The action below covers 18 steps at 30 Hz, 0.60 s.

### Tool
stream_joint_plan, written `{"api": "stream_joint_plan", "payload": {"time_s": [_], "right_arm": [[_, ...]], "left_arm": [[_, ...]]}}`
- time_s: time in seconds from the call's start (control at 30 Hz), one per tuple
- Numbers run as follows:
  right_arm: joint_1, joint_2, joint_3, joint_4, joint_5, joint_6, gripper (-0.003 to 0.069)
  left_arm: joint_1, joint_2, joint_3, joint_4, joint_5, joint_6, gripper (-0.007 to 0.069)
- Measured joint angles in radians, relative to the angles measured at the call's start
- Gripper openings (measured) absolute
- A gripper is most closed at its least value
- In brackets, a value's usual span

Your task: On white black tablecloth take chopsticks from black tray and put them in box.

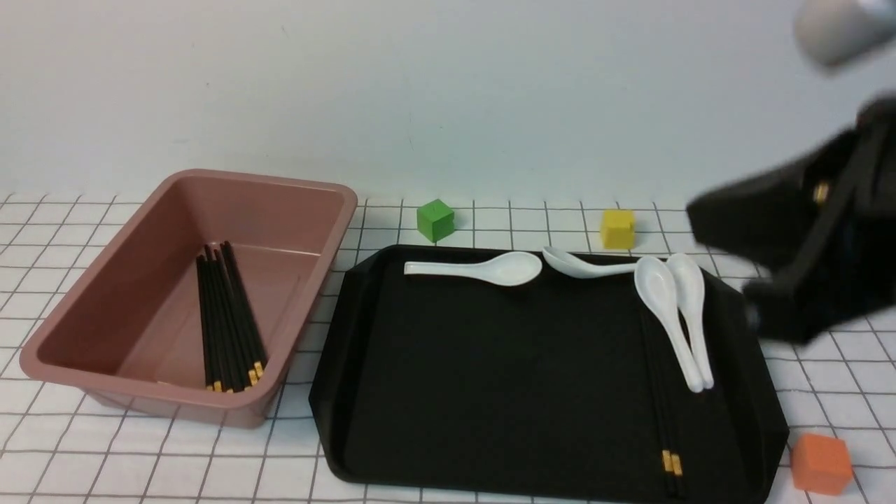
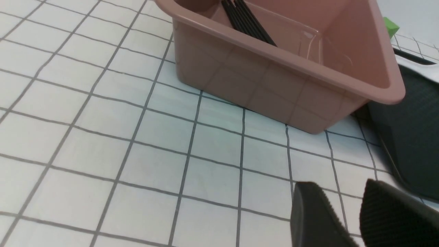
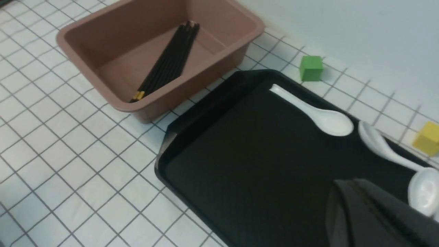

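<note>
On the right side of the tray (image 1: 490, 399) one chopstick pair (image 1: 670, 462) lies front to back, gold bands at the near end, just beside two white spoons (image 1: 675, 315). Tray sits on the tablecloth (image 1: 294, 462), close right of the box (image 1: 91, 308). Chopstick bundle (image 1: 227, 322) lies inside the box. Right gripper (image 1: 763, 259) is blurred above the tray's right edge; can't tell whether its fingers are apart or hold anything. Left gripper (image 2: 343, 192) is low over the cloth near a box corner, fingers slightly apart, empty.

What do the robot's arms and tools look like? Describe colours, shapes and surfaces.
The left tool has two matte black, finely ribbed fingers with rounded tips. The right arm is bulky, black and blurred, under a pale grey link.
</note>
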Motion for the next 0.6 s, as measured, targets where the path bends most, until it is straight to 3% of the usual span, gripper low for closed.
{"api": "stream_joint_plan", "payload": {"time_s": [0.27, 0.4, 0.6], "right_arm": [[0.000, -0.290, 0.496, 0.000, -0.621, 0.004, -0.0006], [0.000, -0.507, 0.629, -0.011, -0.691, 0.003, -0.0003], [0.000, -0.754, 0.747, 0.028, -0.583, 0.005, 0.0001]], "left_arm": [[0.000, 0.000, 0.000, 0.000, 0.000, 0.000, 0.0229], [0.000, 0.000, 0.000, 0.000, 0.000, 0.000, 0.0229], [0.000, 0.000, 0.000, 0.000, 0.000, 0.000, 0.0229]]}}
